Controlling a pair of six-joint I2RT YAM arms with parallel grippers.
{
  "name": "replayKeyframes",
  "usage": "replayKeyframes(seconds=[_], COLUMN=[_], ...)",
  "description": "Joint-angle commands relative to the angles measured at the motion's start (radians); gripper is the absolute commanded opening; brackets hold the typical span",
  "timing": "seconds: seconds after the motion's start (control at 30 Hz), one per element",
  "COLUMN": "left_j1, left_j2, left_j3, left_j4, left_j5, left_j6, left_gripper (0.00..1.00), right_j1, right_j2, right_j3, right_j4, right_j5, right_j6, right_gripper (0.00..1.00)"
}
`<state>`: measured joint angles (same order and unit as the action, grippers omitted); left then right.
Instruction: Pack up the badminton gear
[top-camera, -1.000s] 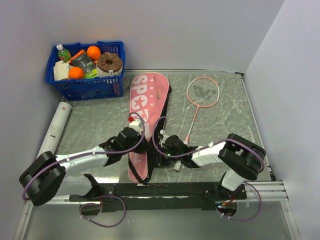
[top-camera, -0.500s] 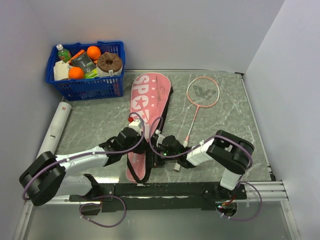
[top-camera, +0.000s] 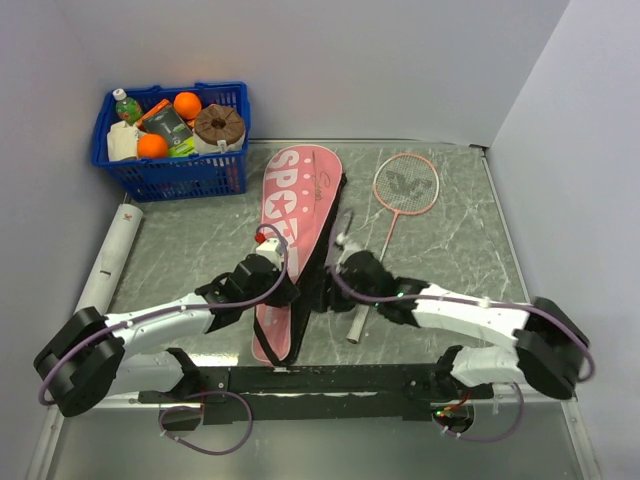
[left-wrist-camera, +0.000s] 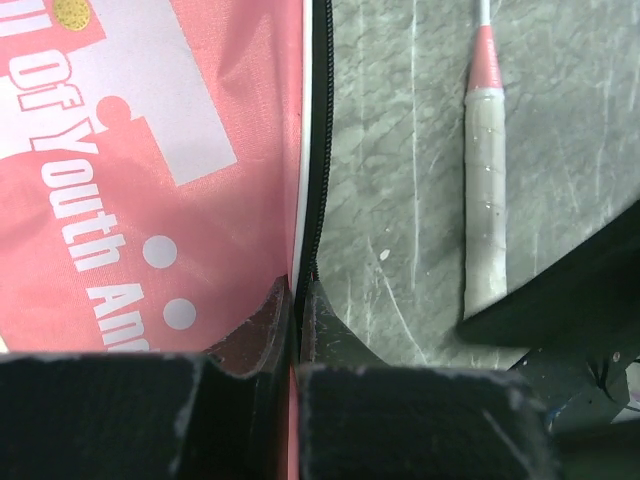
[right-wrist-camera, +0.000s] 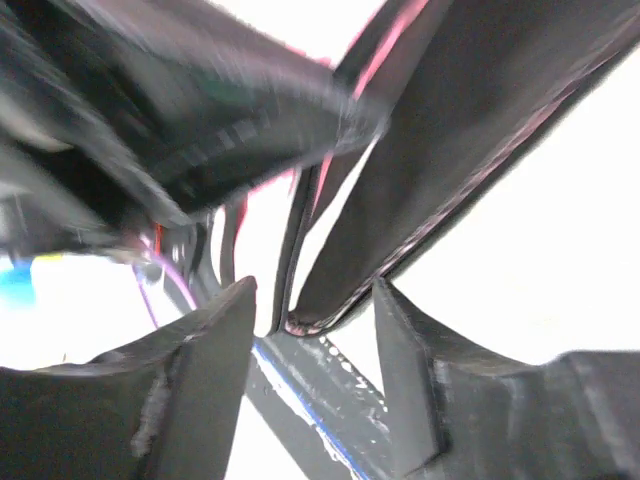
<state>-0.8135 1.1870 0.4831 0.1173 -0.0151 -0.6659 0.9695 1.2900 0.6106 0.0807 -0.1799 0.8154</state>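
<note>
The pink "SPORT" case (top-camera: 297, 215) lies lengthwise mid-table, its black edge (top-camera: 322, 270) lifted on the right side. My left gripper (top-camera: 277, 287) is shut on the case's zipper edge (left-wrist-camera: 312, 215), its fingertips (left-wrist-camera: 272, 315) pinching the seam. My right gripper (top-camera: 347, 262) stands open beside that edge. In the right wrist view the dark flap (right-wrist-camera: 470, 130) hangs between my spread right gripper (right-wrist-camera: 315, 300), apart from both fingers. One racket (top-camera: 404, 185) lies right of the case, its white handle (left-wrist-camera: 487, 200) near my right gripper. The long white tube (top-camera: 112, 255) lies along the left wall.
A blue basket (top-camera: 170, 135) of oranges and bottles stands at the back left corner. Walls close the table on the left, back and right. The black mounting rail (top-camera: 320, 380) runs along the near edge.
My right arm has unfolded and its gripper has moved farther up along the case's right edge, and its jaws have spread wider. The left gripper has stayed put, still pinching the edge.
</note>
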Motion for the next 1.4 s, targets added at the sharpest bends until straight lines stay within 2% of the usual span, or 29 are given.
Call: replayKeyframes(seconds=[0.0,0.1,0.23,0.43,0.7,0.87,1.17,1.27,1.37], left_j1=[-0.003,-0.003,-0.004,-0.004,-0.003,-0.003,-0.004,-0.004,-0.004], left_j2=[-0.027,-0.040,-0.076,-0.135,-0.193,-0.217,-0.240,-0.233,-0.219], left_j3=[0.066,0.072,0.069,0.077,0.068,0.066,0.049,0.052,0.055], left_j4=[-0.016,-0.028,-0.030,-0.050,-0.070,-0.073,-0.071,-0.067,-0.065], left_j5=[-0.032,-0.040,-0.043,-0.063,-0.056,-0.051,-0.062,-0.063,-0.059], left_j6=[0.012,0.018,0.014,0.020,0.026,0.028,0.031,0.034,0.035], left_gripper=[0.01,0.01,0.01,0.01,0.01,0.01,0.01,0.01,0.01], right_j1=[-0.165,-0.300,-0.423,-0.563,-0.618,-0.655,-0.686,-0.690,-0.698], right_j2=[-0.145,-0.156,-0.042,0.121,0.395,0.502,0.585,0.595,0.606], right_j3=[0.061,0.087,0.172,0.290,0.495,0.595,0.669,0.663,0.657], right_j4=[-0.367,-0.479,-0.599,-0.596,-0.619,-0.634,-0.670,-0.662,-0.651], right_j5=[0.161,0.212,0.296,0.332,0.421,0.427,0.430,0.421,0.404], right_j6=[-0.107,-0.140,-0.138,-0.137,-0.165,-0.157,-0.174,-0.182,-0.185], right_gripper=[0.61,0.62,0.65,0.66,0.65,0.63,0.49,0.41,0.28])
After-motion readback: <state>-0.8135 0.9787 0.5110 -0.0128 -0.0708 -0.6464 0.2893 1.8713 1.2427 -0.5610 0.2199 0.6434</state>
